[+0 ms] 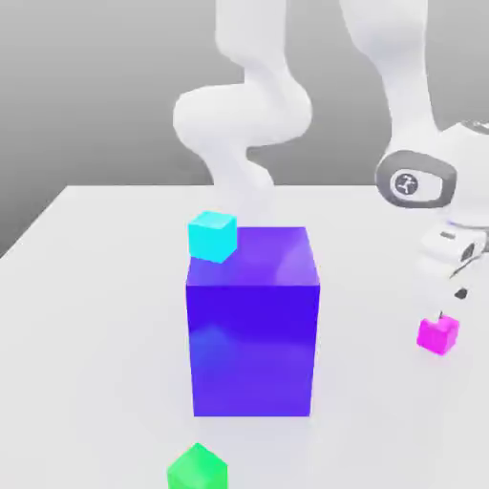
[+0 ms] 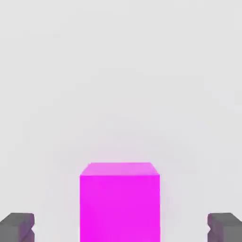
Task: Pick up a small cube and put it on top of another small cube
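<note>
The pale table point(image 1: 105, 315) spans the frame. At the exterior view's bottom, left of centre, sits the green cube point(image 1: 198, 470); the blue block point(image 1: 253, 349) stands mid-frame, bearing the cyan cube point(image 1: 212, 237) at its upper-left corner. At right, the pink cube point(image 1: 438, 335) lies beneath the hand point(image 2: 121, 229), spread wide, probably to straddle it for grasping.

1 magenta cube point(image 2: 120, 208), open pincer point(image 2: 121, 228)
</note>
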Robot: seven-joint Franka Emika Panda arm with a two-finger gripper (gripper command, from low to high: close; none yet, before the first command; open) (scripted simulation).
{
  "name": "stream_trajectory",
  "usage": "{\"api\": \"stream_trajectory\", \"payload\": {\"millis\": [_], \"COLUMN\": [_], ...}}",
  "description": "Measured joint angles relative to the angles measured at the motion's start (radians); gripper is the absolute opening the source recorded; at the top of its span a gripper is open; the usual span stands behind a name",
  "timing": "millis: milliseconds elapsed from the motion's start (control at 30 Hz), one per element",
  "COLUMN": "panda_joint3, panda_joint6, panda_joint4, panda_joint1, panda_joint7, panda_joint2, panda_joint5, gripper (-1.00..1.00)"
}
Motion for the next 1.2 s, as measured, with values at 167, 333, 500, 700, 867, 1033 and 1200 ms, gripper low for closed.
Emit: {"api": "stream_trajectory", "payload": {"millis": [167, 333, 500, 700, 867, 1033, 1200], "panda_joint3": [-0.187, -0.187, -0.099, 0.066, -0.03, -0.183, -0.311], "panda_joint6": [0.084, 0.085, 0.046, -0.053, -0.137, -0.218, -0.282], "panda_joint4": [0.033, 0.033, 0.017, -0.026, 0.049, 0.157, 0.239], "panda_joint1": [0.153, 0.153, 0.081, -0.032, -0.175, -0.346, -0.49], "panda_joint7": [0.119, 0.121, 0.067, -0.112, -0.195, -0.257, -0.311], "panda_joint2": [0.117, 0.117, 0.062, -0.088, -0.102, -0.08, -0.067], "panda_joint5": [-0.155, -0.156, -0.086, 0.15, 0.238, 0.291, 0.335], "gripper": [-1.0, -1.0, -1.0, -1.0, -1.0, -1.0, -1.0]}}
